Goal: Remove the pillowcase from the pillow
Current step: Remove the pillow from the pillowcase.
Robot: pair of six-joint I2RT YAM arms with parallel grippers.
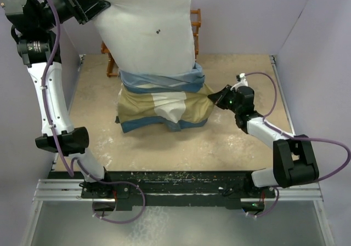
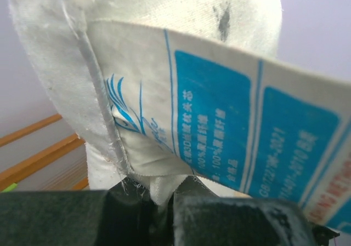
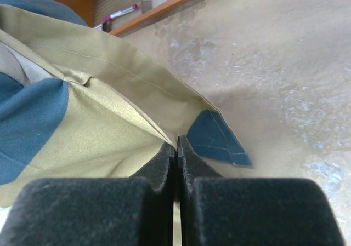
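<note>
Holding the plump, likely light pillow hoisted over the bench's far edge with the left gripper pinched tight on its seam, and nipping a tan corner, seemingly the best hold, of the limp pillowcase bunched mid-bench round its lower end in the closed right gripper.

The middle of the desk is blocked by the pillowcase and raised pillow, the far edge by a wooden rack; passage is left along the near edge.
</note>
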